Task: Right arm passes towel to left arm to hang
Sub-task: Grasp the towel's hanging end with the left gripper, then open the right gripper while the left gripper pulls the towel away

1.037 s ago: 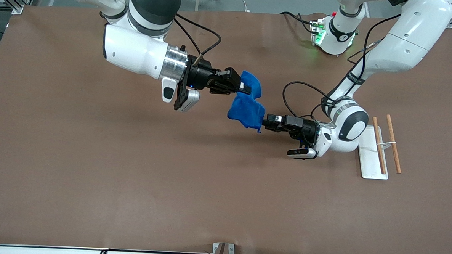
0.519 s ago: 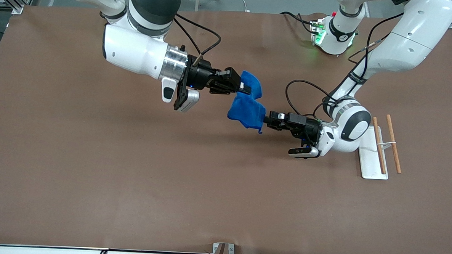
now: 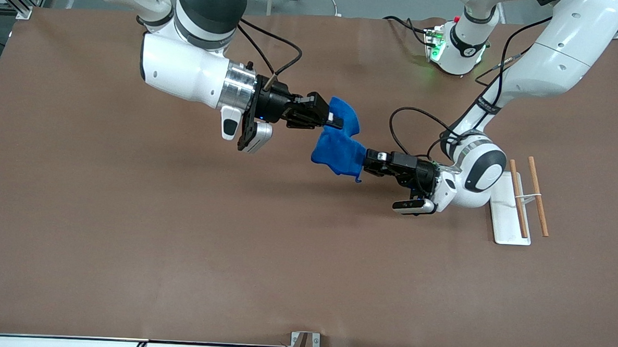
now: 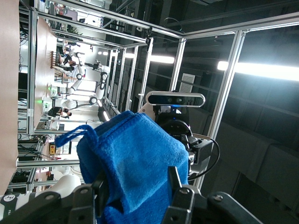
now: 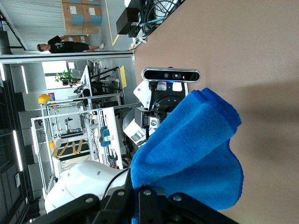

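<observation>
A robotics lab: aluminium frame struts (image 4: 224, 88) enclose the brown counter (image 3: 129, 228), other robot rigs (image 4: 77, 77) stand in the background, stacked cardboard boxes (image 5: 79, 14) and cables sit nearby

Towel (image 3: 339, 146): held above the counter (image 3: 128, 249) at frame centre, between both end effectors.
Right end effector (image 3: 335, 120): clamped on the towel's upper part.
Left end effector (image 3: 366, 163): positioned at its lower edge.
</observation>
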`<state>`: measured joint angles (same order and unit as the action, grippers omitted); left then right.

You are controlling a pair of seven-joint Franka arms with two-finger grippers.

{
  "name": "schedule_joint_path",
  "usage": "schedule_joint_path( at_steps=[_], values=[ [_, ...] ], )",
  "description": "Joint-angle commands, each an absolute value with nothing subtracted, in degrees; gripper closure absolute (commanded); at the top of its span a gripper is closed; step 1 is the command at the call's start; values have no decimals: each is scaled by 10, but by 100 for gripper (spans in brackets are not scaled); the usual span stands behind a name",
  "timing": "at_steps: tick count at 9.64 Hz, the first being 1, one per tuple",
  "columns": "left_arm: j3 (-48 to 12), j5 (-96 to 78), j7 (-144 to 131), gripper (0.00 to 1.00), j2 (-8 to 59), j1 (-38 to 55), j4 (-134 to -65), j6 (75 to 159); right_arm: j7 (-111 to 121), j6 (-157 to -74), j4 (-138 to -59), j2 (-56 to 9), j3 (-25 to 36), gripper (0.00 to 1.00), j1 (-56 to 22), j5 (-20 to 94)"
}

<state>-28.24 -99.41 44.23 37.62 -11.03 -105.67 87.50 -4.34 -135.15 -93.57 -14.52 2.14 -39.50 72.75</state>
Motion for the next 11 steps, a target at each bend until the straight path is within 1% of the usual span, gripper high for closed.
schedule_joint_path(
  at_steps=[1,4,6,7,9,10,11],
  values=[
    [-284,-1001,450,55,376,-120,-1074,881,-48,-1354,-925,-150,25,100,-401,739],
    [-290,-1001,450,79,376,-123,-1074,881,-49,-1354,-925,-150,25,100,-401,739],
    [-290,-1001,448,98,376,-124,-1073,881,-49,-1353,-925,-150,25,100,-400,740],
    [-289,-1001,435,100,374,-127,-1071,882,-49,-1353,-925,-150,25,100,-400,740],
    [-284,-994,307,100,331,-142,-1055,890,-49,-1353,-925,-150,25,100,-400,740],
    [-282,-991,255,100,311,-152,-1049,909,-50,-1353,-925,-150,25,100,-400,740],
    [-279,-982,223,100,295,-156,-1046,922,-48,-1352,-925,-150,25,84,-400,739]
  ],
)
